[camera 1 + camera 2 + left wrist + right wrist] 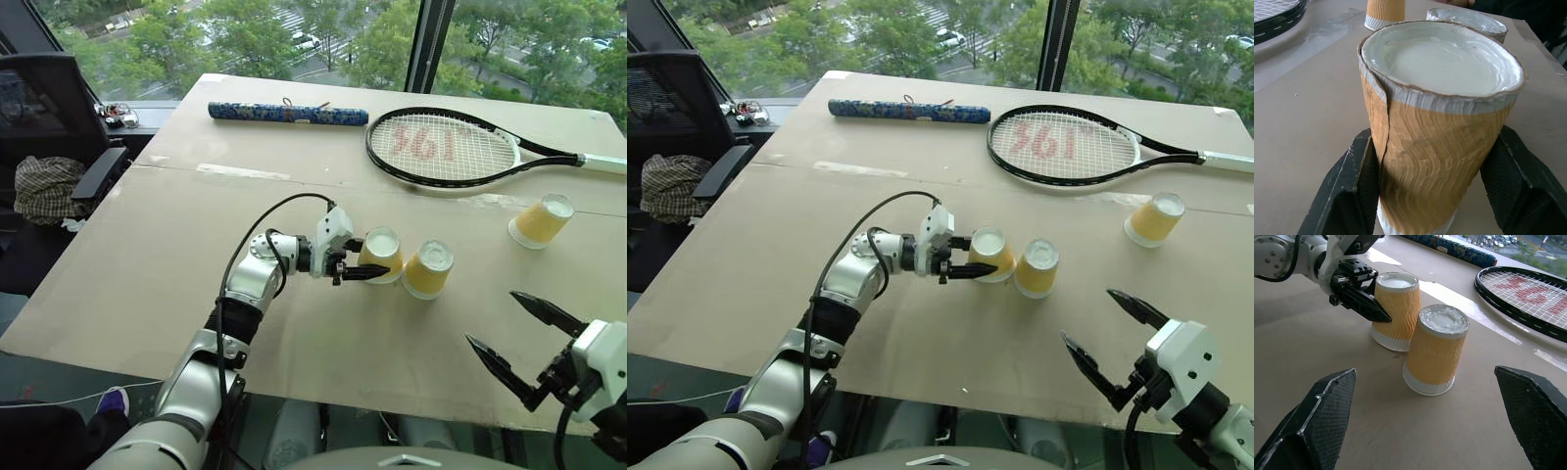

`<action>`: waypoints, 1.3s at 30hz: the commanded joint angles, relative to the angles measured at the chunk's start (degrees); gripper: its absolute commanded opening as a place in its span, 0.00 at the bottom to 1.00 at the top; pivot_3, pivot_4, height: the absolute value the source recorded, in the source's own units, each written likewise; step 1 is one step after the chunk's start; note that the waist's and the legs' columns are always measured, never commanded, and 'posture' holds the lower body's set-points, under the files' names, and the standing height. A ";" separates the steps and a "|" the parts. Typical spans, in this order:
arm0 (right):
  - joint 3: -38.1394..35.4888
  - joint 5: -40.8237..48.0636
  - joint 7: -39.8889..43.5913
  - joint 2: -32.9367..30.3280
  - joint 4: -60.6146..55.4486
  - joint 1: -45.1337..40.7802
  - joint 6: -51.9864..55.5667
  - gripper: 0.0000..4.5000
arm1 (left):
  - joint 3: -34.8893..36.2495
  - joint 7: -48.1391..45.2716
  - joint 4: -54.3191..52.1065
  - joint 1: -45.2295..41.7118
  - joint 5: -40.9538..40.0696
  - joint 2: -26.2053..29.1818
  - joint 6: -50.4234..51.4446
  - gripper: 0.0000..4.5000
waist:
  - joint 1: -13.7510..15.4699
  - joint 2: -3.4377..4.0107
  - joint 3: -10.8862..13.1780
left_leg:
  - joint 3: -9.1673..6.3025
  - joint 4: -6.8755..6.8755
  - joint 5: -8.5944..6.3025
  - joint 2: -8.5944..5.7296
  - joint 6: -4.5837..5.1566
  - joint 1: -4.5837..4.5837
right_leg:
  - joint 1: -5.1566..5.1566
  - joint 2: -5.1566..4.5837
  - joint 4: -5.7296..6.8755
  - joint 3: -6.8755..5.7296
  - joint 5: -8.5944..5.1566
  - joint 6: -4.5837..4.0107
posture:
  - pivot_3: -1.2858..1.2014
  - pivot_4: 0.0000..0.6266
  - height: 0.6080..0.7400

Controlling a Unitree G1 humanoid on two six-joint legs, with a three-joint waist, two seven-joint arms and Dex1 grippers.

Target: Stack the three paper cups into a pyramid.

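Two yellow-orange paper cups stand upside down just beside each other: the left gripper point(364, 273) clamps the left cup point(380, 255), touching the middle cup point(428, 269). The third cup point(542, 220) sits well apart, near the black racket point(446, 147). Right gripper point(514, 338) hangs wide, empty. Base unfinished, top unplaced.

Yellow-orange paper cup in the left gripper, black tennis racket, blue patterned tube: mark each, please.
Yellow-orange paper cup point(380, 257), left eye view, side wall.
Black tennis racket point(443, 147), left eye view, strings.
Blue patterned tube point(286, 114), left eye view, mid-length.
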 commanded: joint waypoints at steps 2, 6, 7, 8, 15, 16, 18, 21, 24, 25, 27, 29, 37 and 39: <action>-1.77 0.75 0.19 -0.57 -1.76 -0.63 -1.33 1.00 | -0.11 -0.50 -1.95 -0.51 0.17 -0.33 -0.22 0.54 | 0.05 0.00 0.00 | -0.01 0.00 0.00 0.00 0.00 0.01 | 0.00 0.00 0.01 -0.01 -0.05 -0.09 | 0.52 0.24 1.00; -1.71 1.10 -1.00 -1.97 -1.90 -3.18 0.50 1.00 | -0.11 0.02 -2.44 -0.37 0.60 -0.06 1.64 0.73 | 0.03 0.00 0.00 | -0.01 0.00 0.00 0.00 0.00 0.00 | 0.00 0.00 0.01 0.00 -0.05 -0.10 | 0.52 0.24 1.00; -1.69 1.22 -1.44 -2.27 -1.86 -3.96 1.01 1.00 | 0.18 0.54 -2.65 -0.26 0.73 -0.07 1.22 0.76 | 0.05 0.00 0.00 | -0.01 0.00 0.00 0.00 0.00 0.00 | 0.00 0.00 0.01 0.00 -0.05 -0.10 | 0.52 0.24 1.00; -1.72 1.32 -1.76 -2.47 -1.83 -4.45 1.37 1.00 | 0.43 0.98 -2.88 -0.15 0.82 -0.12 0.91 0.84 | 0.06 0.00 0.00 | -0.01 0.00 0.00 0.00 0.00 0.00 | 0.00 0.00 0.01 -0.01 -0.05 -0.10 | 0.52 0.24 1.00; -1.79 0.12 -12.44 -4.99 4.00 -19.08 11.82 1.00 | 5.00 3.56 -15.63 6.43 -3.39 4.80 6.18 0.98 | -0.95 -0.01 0.00 | 0.01 0.00 0.00 0.05 0.00 0.03 | 0.00 -0.01 0.04 0.07 -0.04 -0.11 | 0.52 0.24 1.00; -1.53 -1.69 -14.31 -5.32 5.81 -21.82 12.90 1.00 | 5.84 3.87 -17.81 7.69 -4.23 5.61 7.03 0.98 | -1.00 0.00 0.00 | 0.04 -0.01 0.00 0.06 0.00 0.06 | 0.00 -0.03 0.06 0.09 -0.04 -0.12 | 0.52 0.24 1.00; -0.84 -3.02 -18.25 -4.93 9.54 -27.43 16.22 1.00 | 7.76 3.93 -22.79 10.35 -7.36 7.10 9.50 0.98 | -0.92 0.01 0.01 | 0.02 0.00 0.00 0.06 0.00 0.07 | 0.00 -0.07 0.09 0.05 -0.04 -0.12 | 0.52 0.24 1.00; 1.94 -6.89 -22.78 -4.67 16.52 -36.23 19.02 1.00 | 10.88 3.21 -31.76 15.43 -13.06 10.58 14.19 0.98 | -0.81 0.04 0.01 | 0.01 -0.02 0.00 0.05 -0.01 0.05 | -0.02 -0.08 0.11 0.06 -0.04 -0.12 | 0.52 0.24 1.00; 4.68 -10.55 -25.95 -4.23 23.87 -44.26 20.55 1.00 | 14.07 3.09 -39.51 20.21 -17.86 13.80 16.79 0.98 | -1.24 0.07 0.03 | 0.07 -0.03 0.00 0.05 -0.01 0.05 | -0.04 -0.09 0.09 0.10 -0.04 -0.12 | 0.52 0.24 1.00; 5.39 -11.99 -26.98 -4.24 26.79 -46.84 20.62 1.00 | 15.30 3.39 -41.87 21.46 -19.69 14.67 17.84 0.98 | -1.28 0.06 0.03 | 0.08 -0.04 0.00 0.04 -0.01 0.04 | -0.04 -0.11 0.09 0.13 -0.04 -0.12 | 0.52 0.24 1.00; 5.70 -13.45 -28.81 -3.63 32.11 -51.55 21.10 1.00 | 17.23 4.51 -45.74 23.02 -22.57 15.83 19.33 0.98 | -1.17 0.08 0.04 | 0.07 -0.03 0.00 0.02 -0.01 0.04 | -0.05 -0.12 0.10 0.15 -0.04 -0.12 | 0.52 0.24 1.00; 5.87 -14.67 -30.66 -2.95 37.04 -55.87 21.28 1.00 | 19.13 6.43 -48.77 24.29 -25.16 16.49 21.00 0.98 | -1.11 0.08 0.04 | 0.06 -0.03 0.01 0.02 -0.01 0.05 | -0.04 -0.11 0.11 0.15 -0.04 -0.12 | 0.52 0.24 1.00; 7.20 -18.87 -34.27 -0.99 58.06 -69.46 19.58 1.00 | 22.31 12.78 -56.64 30.39 -28.71 18.17 23.00 0.98 | -1.49 0.09 0.05 | 0.13 -0.05 0.01 -0.01 0.00 0.05 | -0.05 -0.07 0.08 0.18 0.06 0.06 | 0.52 0.24 1.00; 6.61 -18.65 -34.52 -0.62 61.65 -71.42 20.46 1.00 | 22.91 14.23 -57.93 31.56 -29.25 18.25 22.95 0.98 | -1.52 0.10 0.05 | 0.14 -0.05 0.01 -0.01 0.00 0.05 | -0.06 -0.06 0.09 0.20 0.06 0.06 | 0.52 0.24 1.00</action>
